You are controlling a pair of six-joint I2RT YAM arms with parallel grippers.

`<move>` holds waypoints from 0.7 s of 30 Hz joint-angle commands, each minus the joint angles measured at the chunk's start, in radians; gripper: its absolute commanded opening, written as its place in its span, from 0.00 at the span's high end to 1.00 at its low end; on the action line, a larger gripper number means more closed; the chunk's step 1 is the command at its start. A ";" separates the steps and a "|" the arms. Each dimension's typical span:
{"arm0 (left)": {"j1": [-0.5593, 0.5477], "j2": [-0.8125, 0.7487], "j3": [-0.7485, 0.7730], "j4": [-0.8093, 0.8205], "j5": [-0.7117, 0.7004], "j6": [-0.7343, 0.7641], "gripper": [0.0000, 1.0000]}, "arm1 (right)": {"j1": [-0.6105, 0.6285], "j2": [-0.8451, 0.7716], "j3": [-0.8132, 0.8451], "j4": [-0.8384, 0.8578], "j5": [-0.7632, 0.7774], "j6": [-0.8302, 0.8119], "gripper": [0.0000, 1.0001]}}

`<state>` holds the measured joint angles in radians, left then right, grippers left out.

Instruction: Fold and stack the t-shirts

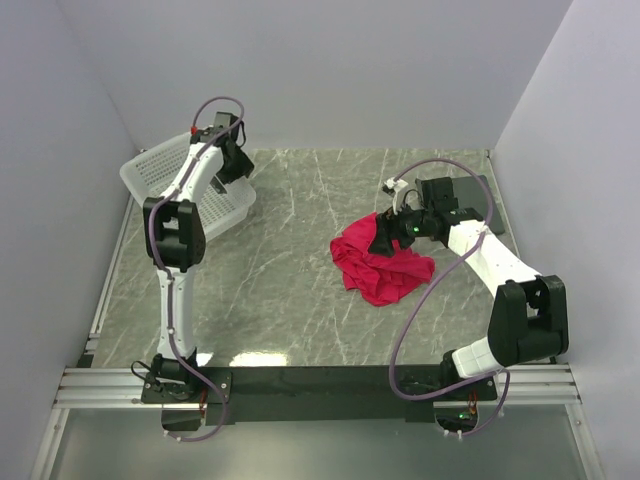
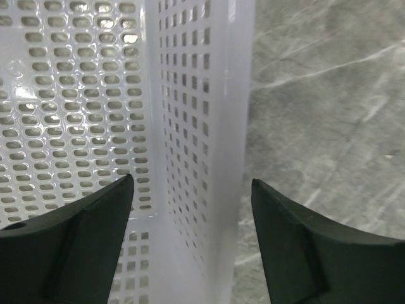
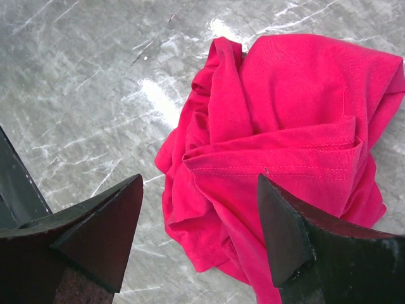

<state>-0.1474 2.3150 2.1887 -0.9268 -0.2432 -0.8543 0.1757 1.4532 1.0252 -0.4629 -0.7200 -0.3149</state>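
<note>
A crimson t-shirt [image 1: 385, 268] lies crumpled in a heap on the marble-patterned table, right of centre. My right gripper [image 1: 380, 238] hovers over the heap's upper edge. In the right wrist view it stands open [image 3: 199, 180], with the folds of the t-shirt [image 3: 285, 126] below and between its fingers [image 3: 101, 228], nothing gripped. My left gripper [image 1: 238, 170] is at the far left over the right end of the white mesh basket [image 1: 165, 175]. It is open [image 2: 191, 182] and straddles the basket's wall [image 2: 196, 126] without holding it.
The basket sits tilted against the left wall at the back. A dark flat panel [image 1: 478, 195] lies behind the right arm near the right wall. Grey walls enclose three sides, and a metal rail [image 1: 320, 385] runs along the near edge.
</note>
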 commanded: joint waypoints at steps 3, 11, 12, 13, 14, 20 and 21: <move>-0.020 0.012 0.022 -0.034 -0.083 0.055 0.29 | -0.012 -0.036 0.003 0.030 -0.006 0.007 0.21; -0.063 -0.061 -0.111 0.038 -0.166 0.250 0.62 | -0.012 -0.033 0.004 0.032 -0.009 0.008 0.21; -0.067 -0.083 -0.159 0.055 -0.177 0.267 0.74 | -0.012 -0.033 0.003 0.030 -0.010 0.008 0.21; -0.070 -0.092 -0.181 0.063 -0.194 0.299 0.81 | -0.010 -0.034 0.003 0.030 -0.009 0.008 0.21; -0.070 -0.103 -0.223 0.071 -0.202 0.317 0.87 | -0.012 -0.036 0.003 0.032 -0.009 0.008 0.21; -0.083 -0.206 -0.398 0.164 -0.196 0.498 1.00 | -0.012 -0.036 0.001 0.030 -0.013 0.007 0.21; -0.084 -0.236 -0.420 0.192 -0.196 0.547 1.00 | -0.012 -0.036 0.003 0.029 -0.012 0.007 0.21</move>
<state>-0.2306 2.1712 1.8359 -0.8177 -0.4515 -0.4629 0.1719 1.4532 1.0252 -0.4591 -0.7212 -0.3107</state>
